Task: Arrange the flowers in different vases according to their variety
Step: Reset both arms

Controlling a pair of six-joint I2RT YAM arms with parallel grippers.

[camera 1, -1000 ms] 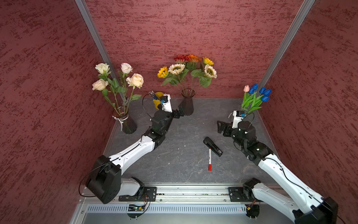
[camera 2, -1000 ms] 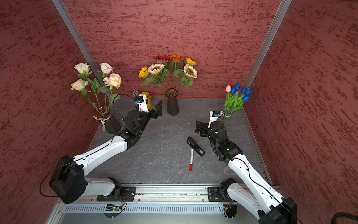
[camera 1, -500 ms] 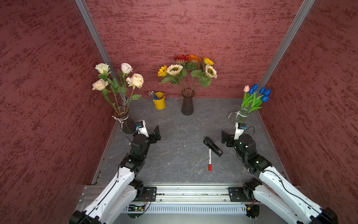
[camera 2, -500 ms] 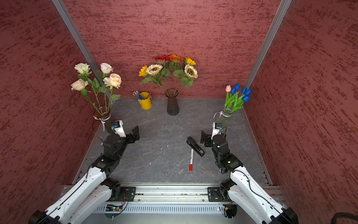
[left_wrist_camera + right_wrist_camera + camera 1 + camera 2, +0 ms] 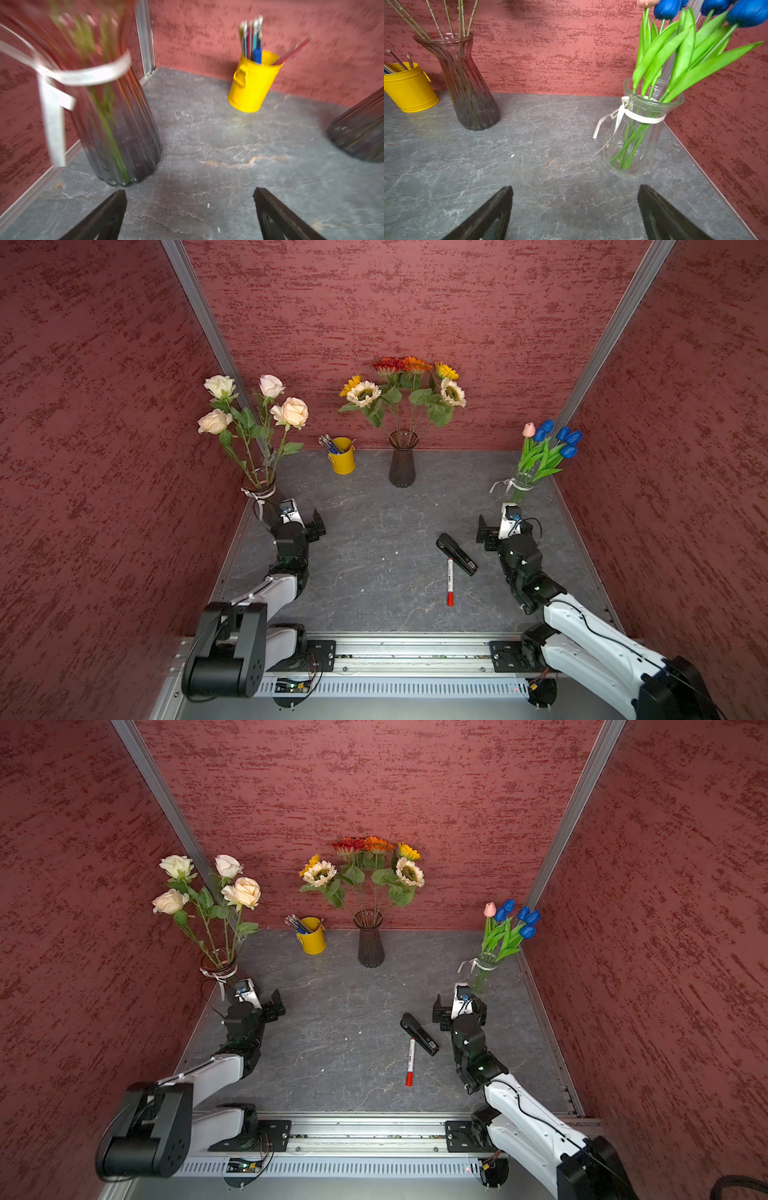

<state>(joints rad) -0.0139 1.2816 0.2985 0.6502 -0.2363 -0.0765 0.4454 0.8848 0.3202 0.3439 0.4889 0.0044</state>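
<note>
In both top views the flowers stand sorted in three vases. Cream and peach roses (image 5: 253,406) fill the dark flared vase (image 5: 259,489) with a white ribbon at the left wall. Sunflowers (image 5: 401,385) stand in the dark ribbed vase (image 5: 402,464) at the back middle. Blue tulips and a pink one (image 5: 548,439) sit in the small clear vase (image 5: 517,487) at the right. My left gripper (image 5: 301,519) is open and empty just in front of the rose vase (image 5: 116,124). My right gripper (image 5: 505,524) is open and empty in front of the tulip vase (image 5: 633,135).
A yellow pen cup (image 5: 343,458) stands at the back between the rose and sunflower vases. A black oblong object (image 5: 456,553) and a red marker (image 5: 450,580) lie on the grey table (image 5: 374,539) left of my right arm. Red walls close three sides.
My left arm has pulled back from the ribbed vase and yellow cup to the front of the rose vase. My right arm has drawn back a little from the tulip vase. Both grippers stayed open.
</note>
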